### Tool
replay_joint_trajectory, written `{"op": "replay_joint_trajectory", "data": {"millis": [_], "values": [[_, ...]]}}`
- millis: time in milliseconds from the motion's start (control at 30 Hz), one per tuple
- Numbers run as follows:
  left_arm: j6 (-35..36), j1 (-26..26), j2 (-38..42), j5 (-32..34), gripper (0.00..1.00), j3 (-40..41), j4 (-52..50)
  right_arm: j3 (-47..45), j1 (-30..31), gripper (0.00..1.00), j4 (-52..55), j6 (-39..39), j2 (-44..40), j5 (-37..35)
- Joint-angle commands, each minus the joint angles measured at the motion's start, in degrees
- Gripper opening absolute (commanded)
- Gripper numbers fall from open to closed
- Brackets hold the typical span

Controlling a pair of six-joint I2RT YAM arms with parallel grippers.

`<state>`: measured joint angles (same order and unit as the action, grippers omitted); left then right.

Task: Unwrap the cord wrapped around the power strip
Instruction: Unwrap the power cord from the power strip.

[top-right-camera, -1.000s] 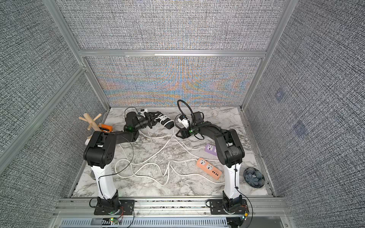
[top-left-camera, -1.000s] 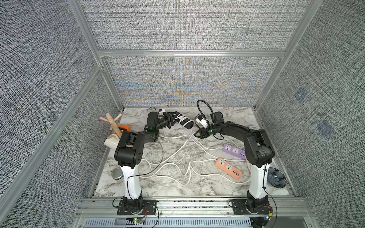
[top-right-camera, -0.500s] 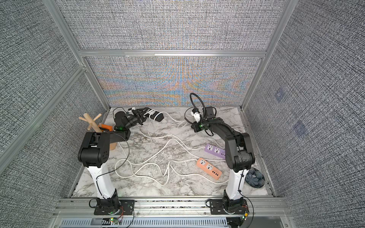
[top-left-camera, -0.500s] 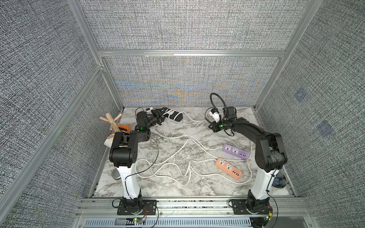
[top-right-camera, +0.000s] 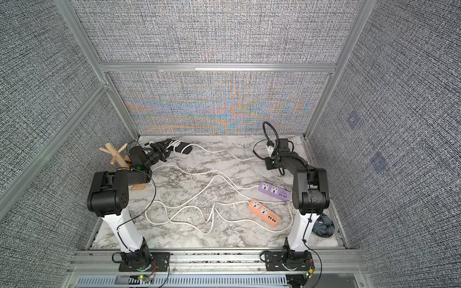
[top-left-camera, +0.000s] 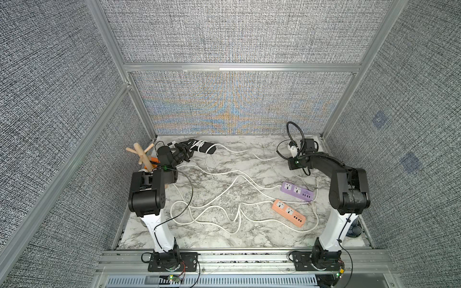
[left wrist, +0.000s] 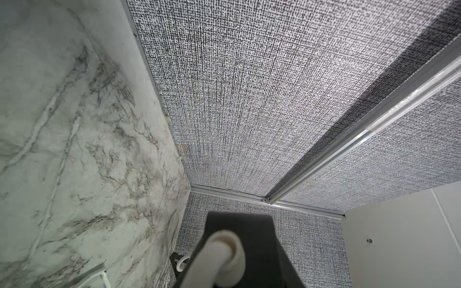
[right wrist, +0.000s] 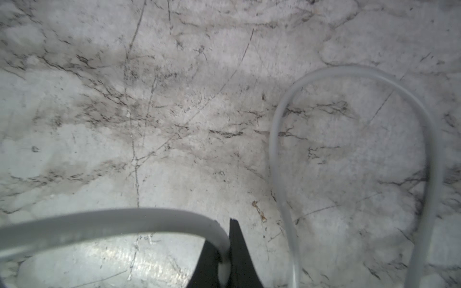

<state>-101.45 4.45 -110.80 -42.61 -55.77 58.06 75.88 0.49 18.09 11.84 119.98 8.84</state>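
L claw (top-left-camera: 187,152): gripped the black power strip (top-left-camera: 208,147), 11 o'clock on table (top-left-camera: 199,239), near back wall (top-left-camera: 237,104).
cord (right wrist: 112,223): white, few turns wound round power strip's mid; rest ran to 1 o'clock.
R claw (right wrist: 224,229): clamped tight on cord there.

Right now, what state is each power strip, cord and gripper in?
black power strip, white loops around it.
white cord, slack, partly wound.
purple power strip, flat, unwrapped.
orange power strip, flat, unwrapped.
left gripper, shut on black power strip.
right gripper, shut on white cord.
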Motion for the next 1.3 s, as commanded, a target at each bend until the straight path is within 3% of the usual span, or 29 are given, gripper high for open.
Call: {"op": "replay_joint_trajectory", "data": {"millis": [0, 67, 167, 267, 333, 400, 567, 833, 1067, 1267], "values": [[1.64, 0.69, 0.68, -0.81, 0.00, 0.19, 0.40, -0.08, 0.03, 0.00, -1.41, 0.46, 0.70, -2.16], [2.40, 0.58, 0.81, -0.93, 0.00, 0.30, -0.30, 0.28, 0.05, 0.02, -0.97, 0.06, 0.96, -0.27], [6.45, -0.09, 2.00, -1.83, 0.00, 0.46, -5.17, -0.07, 0.18, 0.17, -0.71, 0.47, -0.42, 6.82], [9.62, -0.47, 3.34, -2.31, 0.00, 0.82, -8.92, -0.08, 0.43, 0.50, 0.60, 1.61, -2.39, 13.57], [11.00, -0.87, 3.91, -2.43, 0.00, 0.77, -10.35, -0.57, 0.82, 0.63, 0.52, 2.43, -4.25, 16.50], [11.69, -1.63, 4.04, -3.06, 0.00, 0.37, -11.05, -1.12, 1.39, 0.69, -0.23, 2.27, -6.00, 19.87], [11.96, -3.80, 3.84, -3.85, 0.00, -0.94, -11.61, -0.86, 6.99, 0.72, -2.69, 1.26, -9.72, 29.82], [11.40, -7.39, 2.82, -4.24, 0.00, -3.45, -11.25, 8.30, 19.84, 0.72, -5.44, 0.03, -4.96, 33.03], [10.14, -8.41, 2.83, -4.49, 0.00, -3.12, -9.62, 13.96, 24.04, 0.71, -9.43, -4.59, 1.68, 32.76], [8.94, -8.71, 2.10, -4.11, 0.00, -2.60, -7.53, 15.41, 25.64, 0.60, -10.23, -6.10, 4.06, 35.55]]}}
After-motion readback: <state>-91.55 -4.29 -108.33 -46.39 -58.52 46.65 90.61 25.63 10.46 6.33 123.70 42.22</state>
